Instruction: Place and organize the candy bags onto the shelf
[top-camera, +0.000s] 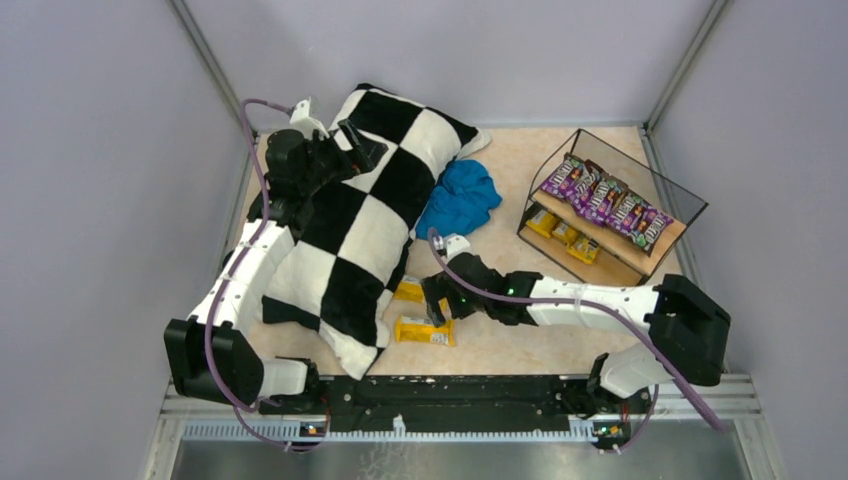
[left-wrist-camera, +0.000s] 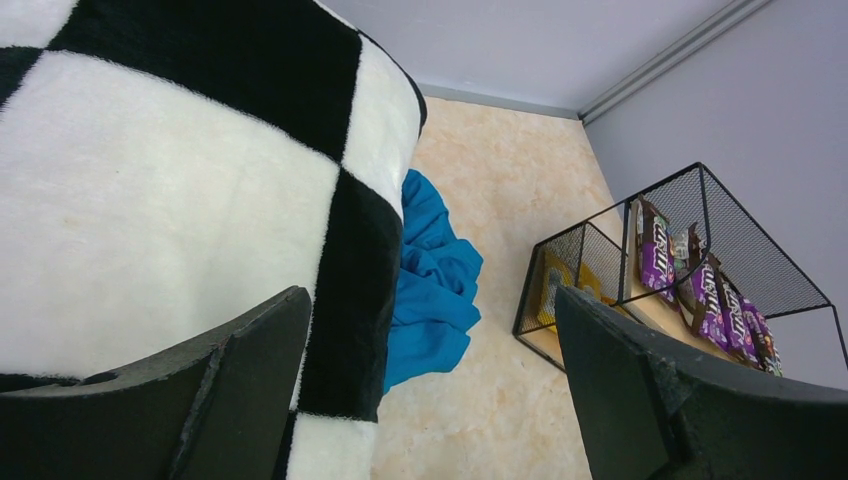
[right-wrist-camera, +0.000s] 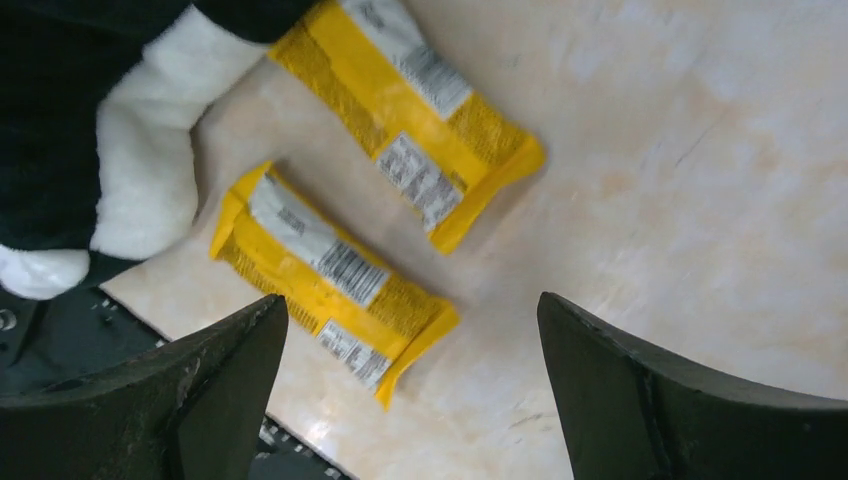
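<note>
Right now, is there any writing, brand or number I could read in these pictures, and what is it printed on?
"m&m's": white logo on the purple candy bags on the upper board of the shelf; only partly legible, seen from the left wrist.
Yellow candy bags lying on the table: white panels with fine print and a barcode, too blurred to read.
Top view: all packet print except the "m&m's" logo is too small to read.

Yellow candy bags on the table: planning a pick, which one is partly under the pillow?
The farther yellow bag: its end goes under the checkered pillow; the nearer bag lies fully exposed.
</note>
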